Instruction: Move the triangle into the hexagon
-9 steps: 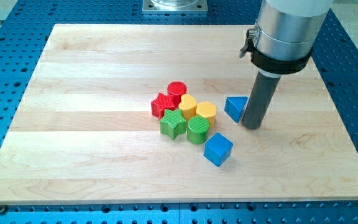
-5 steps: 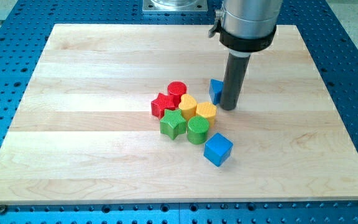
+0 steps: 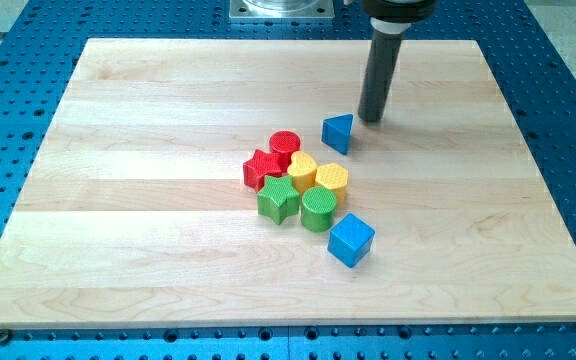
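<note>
Eight blocks on the wooden board [image 3: 118, 250]: two red, two yellow, two green... and two blue, so eight in all. Blue pair: a triangle [image 3: 338, 132] and a cube [image 3: 351, 240]. Red pair: a cylinder [image 3: 285, 144] and a star [image 3: 261, 168]. Yellow pair: a heart [image 3: 302, 168] and a hexagon [image 3: 332, 179]. Green pair: a star [image 3: 279, 200] and a cylinder [image 3: 319, 208]. The six red, yellow and green blocks sit packed together near the board's middle, touching one another. The triangle stands apart from that cluster, toward the top edge, just above the hexagon with a small gap between them. The cube lies alone toward the bottom edge, just below the green cylinder. One dark rod comes down from the view's top; my tip [image 3: 370, 119] rests on the board just to the right of the triangle and slightly nearer the top edge, close but seemingly not touching. The tool is a plain rod with nothing to spread or pinch. No writing, brand or label can be read anywhere.
</note>
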You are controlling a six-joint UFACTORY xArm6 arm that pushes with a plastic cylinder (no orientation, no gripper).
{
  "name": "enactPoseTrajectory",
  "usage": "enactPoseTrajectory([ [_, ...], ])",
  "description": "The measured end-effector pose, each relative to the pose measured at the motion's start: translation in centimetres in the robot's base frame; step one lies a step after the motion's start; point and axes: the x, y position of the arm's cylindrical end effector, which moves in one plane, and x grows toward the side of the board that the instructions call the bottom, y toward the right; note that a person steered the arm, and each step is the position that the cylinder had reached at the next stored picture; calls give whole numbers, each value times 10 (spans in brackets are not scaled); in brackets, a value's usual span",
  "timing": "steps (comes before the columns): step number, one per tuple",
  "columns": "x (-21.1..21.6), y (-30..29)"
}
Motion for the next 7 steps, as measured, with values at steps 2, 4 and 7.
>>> enactPoseTrajectory([
  [2,44,-29],
  [4,69,-6],
  [7,75,-15],
])
